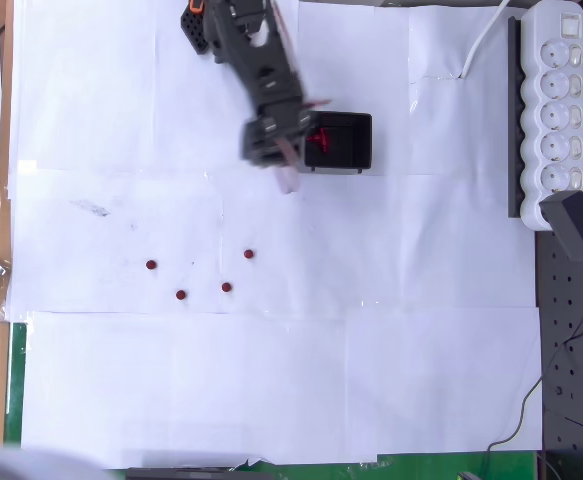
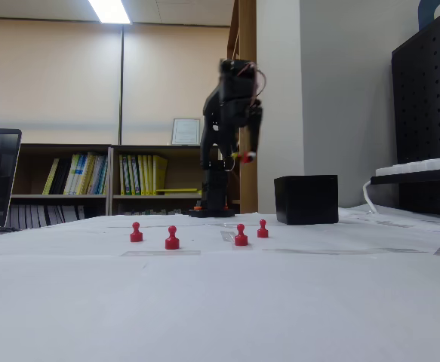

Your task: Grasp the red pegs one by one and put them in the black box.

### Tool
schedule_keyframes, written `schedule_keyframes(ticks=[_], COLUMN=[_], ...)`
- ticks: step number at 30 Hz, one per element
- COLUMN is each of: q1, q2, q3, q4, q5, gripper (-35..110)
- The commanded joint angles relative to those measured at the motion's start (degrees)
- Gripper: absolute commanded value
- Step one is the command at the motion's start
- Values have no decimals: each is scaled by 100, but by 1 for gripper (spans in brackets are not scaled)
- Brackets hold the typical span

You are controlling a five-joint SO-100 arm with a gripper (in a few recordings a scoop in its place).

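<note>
On white paper, overhead view: four red pegs (image 1: 203, 277) left loose, well apart from black box (image 1: 340, 141) at top centre. Red shows inside box. My gripper (image 1: 293, 152) sits at box's left edge; can't tell jaw state.

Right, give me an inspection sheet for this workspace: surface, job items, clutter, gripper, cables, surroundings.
Surface: white paper sheets covering the table.
Job's things: four tiny dark red pegs standing on the paper; small open-topped black plastic box with red visible inside.
Clutter: nothing seen on the paper.
Gripper: black two-finger gripper raised above the table beside the box, something small and red at its tip; jaw state unclear.
Cables: white cable to white power strip; black adapter.
Surroundings: bookshelf, black pegboard.
</note>
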Motion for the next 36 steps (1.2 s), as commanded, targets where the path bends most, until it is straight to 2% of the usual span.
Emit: schedule_keyframes(ticks=[1, 7, 12, 16, 20, 28, 33, 36], q1=[-993, -1811, -1705, -1512, -1415, -1327, -1160, -580], q2=[-334, 114, 536, 782, 809, 668, 229, -176], q3=[475, -193, -976, -1107, -1107, -1063, 272, 378], q4=[88, -237, -1055, -1301, -1318, -1134, -853, -1424], q5=[-387, -791, -817, -773, -703, -668, -976, -958], gripper=[0, 0, 0, 2, 11, 14, 14, 14])
